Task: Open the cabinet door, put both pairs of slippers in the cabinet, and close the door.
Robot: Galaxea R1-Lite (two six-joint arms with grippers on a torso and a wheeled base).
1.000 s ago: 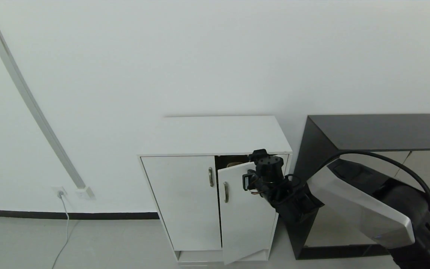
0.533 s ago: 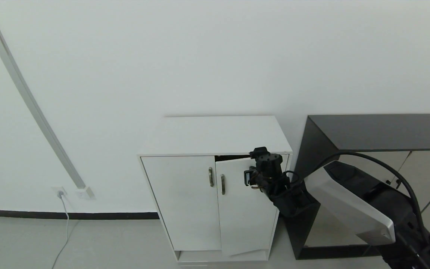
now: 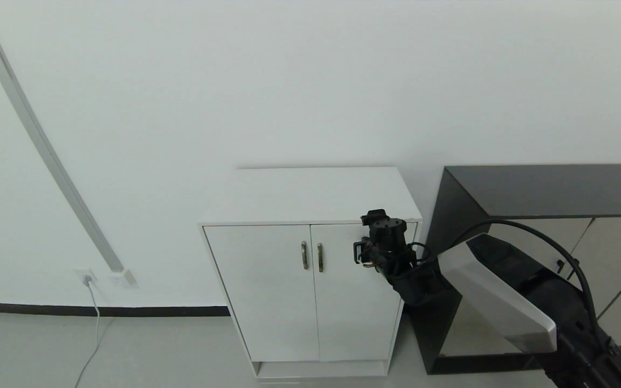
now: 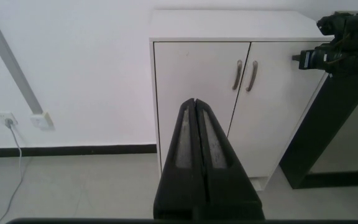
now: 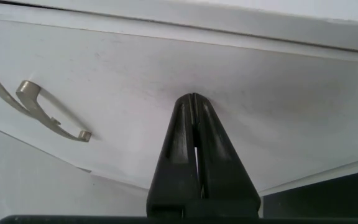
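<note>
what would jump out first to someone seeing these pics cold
The white cabinet against the wall, fully closed, with the right tool, shut, tip up against the upper part of its right door. Beside it on the right stands a dark cabinet, and the left tool, also shut, hangs farther back facing the white one.

Door swing done: right-hand door (image 3: 354,293) of white two-door wooden cabinet (image 3: 310,196) went from ajar to flush with left door (image 3: 259,293). Dark gap along its top edge gone. Its curved metal handle (image 3: 320,257) moved back in beside left door's. My right end effector (image 5: 194,98), fingers together, followed door inward; tip now on door face. My arm stretched further forward.
</note>
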